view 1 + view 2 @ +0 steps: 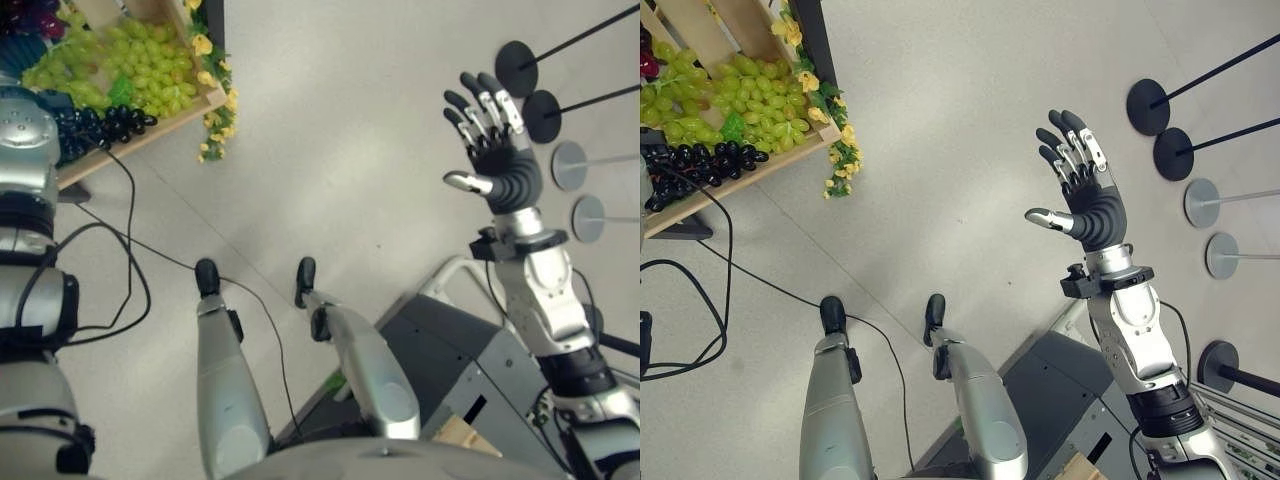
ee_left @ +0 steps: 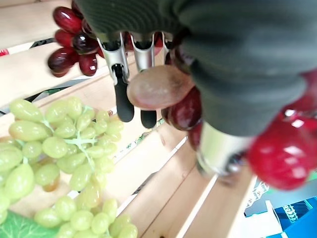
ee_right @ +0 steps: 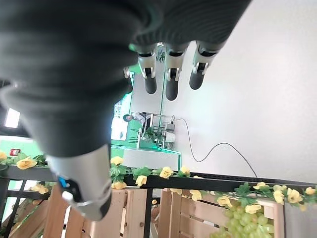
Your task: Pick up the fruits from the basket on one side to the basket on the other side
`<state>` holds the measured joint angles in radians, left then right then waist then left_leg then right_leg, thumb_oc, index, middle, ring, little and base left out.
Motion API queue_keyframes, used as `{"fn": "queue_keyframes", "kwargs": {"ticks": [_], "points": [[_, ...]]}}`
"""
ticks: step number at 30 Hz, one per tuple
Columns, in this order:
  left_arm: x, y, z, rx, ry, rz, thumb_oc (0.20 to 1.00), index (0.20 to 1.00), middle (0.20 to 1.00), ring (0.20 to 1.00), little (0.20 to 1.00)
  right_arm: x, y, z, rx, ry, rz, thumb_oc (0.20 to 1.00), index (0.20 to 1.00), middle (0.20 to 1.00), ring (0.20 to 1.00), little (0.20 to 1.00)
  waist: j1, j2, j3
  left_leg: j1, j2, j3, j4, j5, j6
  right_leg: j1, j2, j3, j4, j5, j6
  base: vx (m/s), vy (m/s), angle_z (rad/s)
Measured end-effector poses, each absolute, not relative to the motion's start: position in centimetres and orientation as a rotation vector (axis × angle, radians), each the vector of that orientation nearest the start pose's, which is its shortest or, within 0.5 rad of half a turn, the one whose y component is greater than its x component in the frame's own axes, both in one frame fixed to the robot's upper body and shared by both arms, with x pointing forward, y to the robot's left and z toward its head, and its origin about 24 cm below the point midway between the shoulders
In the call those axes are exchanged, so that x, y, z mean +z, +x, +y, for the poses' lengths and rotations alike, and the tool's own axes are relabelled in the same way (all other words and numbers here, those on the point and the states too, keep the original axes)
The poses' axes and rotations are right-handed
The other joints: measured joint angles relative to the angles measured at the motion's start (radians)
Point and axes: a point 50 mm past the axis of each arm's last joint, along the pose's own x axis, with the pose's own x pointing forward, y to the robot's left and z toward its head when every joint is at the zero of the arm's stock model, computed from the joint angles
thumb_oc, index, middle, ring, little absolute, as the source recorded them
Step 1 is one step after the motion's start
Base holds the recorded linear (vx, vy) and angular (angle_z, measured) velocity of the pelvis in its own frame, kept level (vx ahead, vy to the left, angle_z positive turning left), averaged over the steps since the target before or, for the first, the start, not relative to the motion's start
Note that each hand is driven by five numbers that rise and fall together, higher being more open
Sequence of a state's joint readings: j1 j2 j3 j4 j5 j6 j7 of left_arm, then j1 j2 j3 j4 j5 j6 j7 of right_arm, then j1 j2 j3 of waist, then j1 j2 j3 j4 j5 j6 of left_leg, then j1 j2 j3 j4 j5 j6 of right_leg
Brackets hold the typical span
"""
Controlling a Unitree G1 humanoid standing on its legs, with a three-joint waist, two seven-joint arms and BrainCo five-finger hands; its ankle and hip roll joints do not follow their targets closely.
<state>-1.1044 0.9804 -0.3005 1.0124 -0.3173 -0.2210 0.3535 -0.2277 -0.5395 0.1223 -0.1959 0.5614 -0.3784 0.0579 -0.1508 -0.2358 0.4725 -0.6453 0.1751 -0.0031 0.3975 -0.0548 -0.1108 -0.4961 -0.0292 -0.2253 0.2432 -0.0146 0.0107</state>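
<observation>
Green grapes (image 2: 59,163) lie loose in a wooden slatted crate (image 2: 148,163), black grapes (image 1: 710,160) beside them, red grapes (image 2: 74,39) behind.

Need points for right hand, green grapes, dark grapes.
right hand (image 1: 1095,210), right eye view, on its ribbed back cover.
green grapes (image 1: 150,65), left eye view, middle of the pile.
dark grapes (image 1: 710,160), right eye view, middle of the bunch.

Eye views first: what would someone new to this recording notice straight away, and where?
The right robot hand stands raised with fingers spread, holding nothing, above the pale floor near some round stand bases. At upper left, a wooden crate trimmed with yellow flowers holds green grapes and black grapes. In the left wrist view, the left robot hand curls round red grapes.
</observation>
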Motion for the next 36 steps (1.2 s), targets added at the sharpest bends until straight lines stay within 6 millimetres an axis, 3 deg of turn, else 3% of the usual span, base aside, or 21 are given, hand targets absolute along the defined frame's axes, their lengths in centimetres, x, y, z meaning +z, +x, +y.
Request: {"fn": "queue_keyframes", "kwargs": {"ticks": [18, 25, 29, 33, 36], "points": [[30.1, 34.4, 36.3, 0.711, 0.547, -0.429, 1.000, 1.000, 1.000, 1.000, 1.000, 18.7, 26.0, -19.0, 0.307, 0.034, -0.708, 1.000, 1.000, 1.000, 1.000, 1.000, 0.004, 0.000, 0.000, -0.008, 0.000, -0.001, -0.001, -0.001, -0.002, -0.005, 0.001, -0.001, -0.007, 0.001, 0.000, 0.00, 0.000, 0.00], [28.8, 34.2, 34.6, 0.605, 0.562, -0.476, 1.000, 1.000, 1.000, 1.000, 1.000, 18.7, 26.0, -19.0, 0.303, 0.037, -0.707, 1.000, 1.000, 1.000, 1.000, 1.000, 0.031, 0.001, 0.001, 0.000, -0.004, -0.001, -0.001, -0.001, -0.002, -0.006, -0.008, 0.005, 0.000, 0.001, 0.001, 0.00, -0.001, -0.02], [27.8, 33.1, 33.3, 0.550, 0.493, -0.567, 1.000, 1.000, 1.000, 1.000, 1.000, 18.8, 26.0, -19.4, 0.280, 0.041, -0.717, 1.000, 1.000, 1.000, 1.000, 1.000, 0.052, 0.004, 0.002, 0.009, -0.006, -0.001, -0.002, -0.001, -0.002, -0.004, -0.011, 0.010, 0.009, 0.000, 0.001, -0.01, -0.010, -0.03], [24.9, 30.9, 31.9, 0.485, 0.434, -0.631, 1.000, 1.000, 1.000, 1.000, 1.000, 18.6, 26.0, -20.1, 0.226, 0.024, -0.710, 1.000, 1.000, 1.000, 1.000, 1.000, 0.095, 0.018, 0.010, 0.043, -0.015, 0.000, -0.020, 0.004, 0.004, 0.015, -0.022, 0.014, 0.018, -0.005, 0.004, -0.01, -0.006, 0.03], [22.4, 27.8, 30.0, 0.443, 0.294, -0.715, 1.000, 1.000, 1.000, 1.000, 1.000, 18.7, 25.5, -21.6, 0.149, 0.005, -0.723, 1.000, 1.000, 1.000, 1.000, 1.000, 0.111, 0.057, 0.024, 0.068, -0.041, 0.001, -0.043, 0.015, 0.011, 0.025, -0.049, 0.013, 0.039, -0.018, 0.016, -0.02, -0.006, 0.14]]}}
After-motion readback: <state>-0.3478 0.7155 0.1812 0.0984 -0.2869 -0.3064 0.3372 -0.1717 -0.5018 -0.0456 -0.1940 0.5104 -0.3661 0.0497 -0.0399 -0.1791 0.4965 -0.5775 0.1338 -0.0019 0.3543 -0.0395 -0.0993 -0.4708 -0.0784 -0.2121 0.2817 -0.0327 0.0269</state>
